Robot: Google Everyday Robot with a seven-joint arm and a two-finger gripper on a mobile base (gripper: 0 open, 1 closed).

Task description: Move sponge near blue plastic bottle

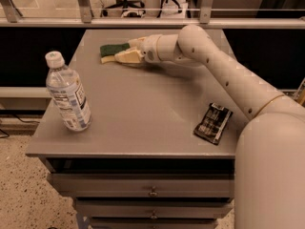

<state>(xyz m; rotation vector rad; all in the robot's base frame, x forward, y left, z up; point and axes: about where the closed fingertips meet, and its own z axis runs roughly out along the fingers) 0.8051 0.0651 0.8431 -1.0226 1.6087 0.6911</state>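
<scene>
While the sponge lies flat near the back edge of the tabletop, a little left of that edge's middle, the gripper sits low over the sponge's right end, reaching in from the right on the pale arm. Its two fingers are spread apart, one on the front side of the sponge and one on the back side, with the green scrub top showing between them; whether either finger actually presses the foam cannot be told. The blue plastic bottle stands upright near the left edge, toward the front-left corner, well apart from the sponge. Its white cap is screwed on, and the printed label wraps its lower half; the body is clear, and how full it is cannot be made out. A black snack packet lies flat near the front-right corner, close to the right edge and just beside the robot's body. Below the front edge, the drawers are shut, so anything inside them is hidden.
</scene>
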